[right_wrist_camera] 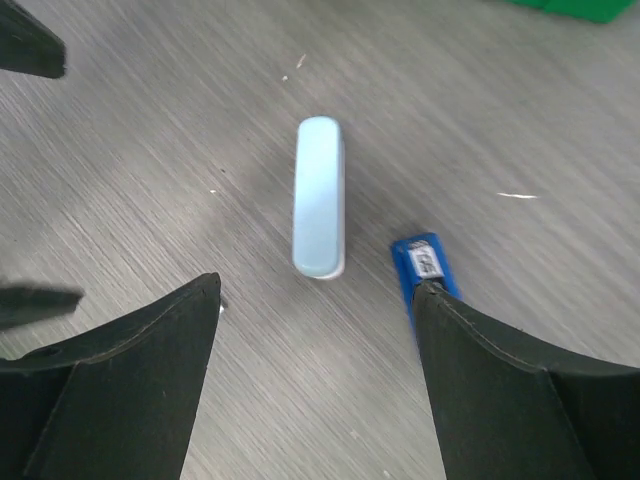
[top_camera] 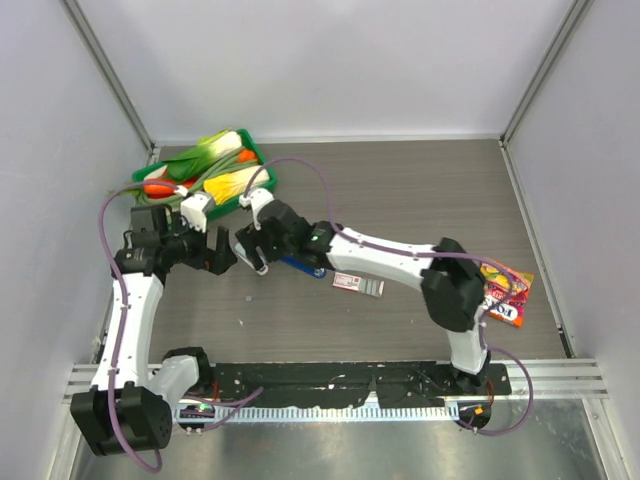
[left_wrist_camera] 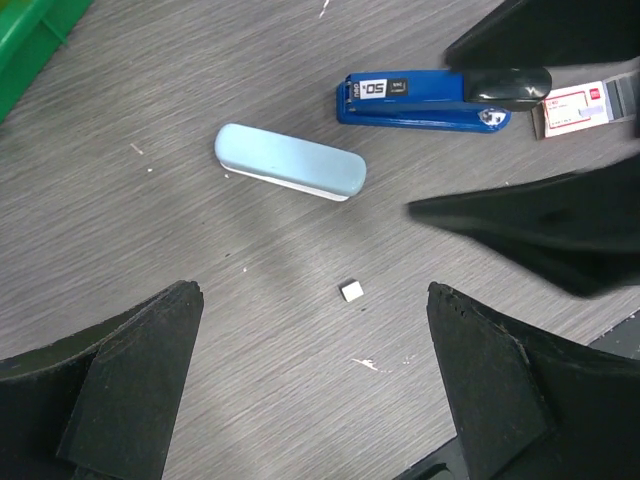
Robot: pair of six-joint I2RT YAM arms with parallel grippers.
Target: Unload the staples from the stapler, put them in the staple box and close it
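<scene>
The staples [left_wrist_camera: 351, 291] lie loose on the bench [left_wrist_camera: 150, 230], near the dark blue stapler [left_wrist_camera: 290, 162] but not touching it. The left pincer [left_wrist_camera: 315, 400] and right pincer [right_wrist_camera: 315, 380] both hang released, grasping nothing, above the bench.

I see bright, even overhead light and soft shadows; my right gripper [right_wrist_camera: 315, 288] looks dark and slightly blurred.
</scene>
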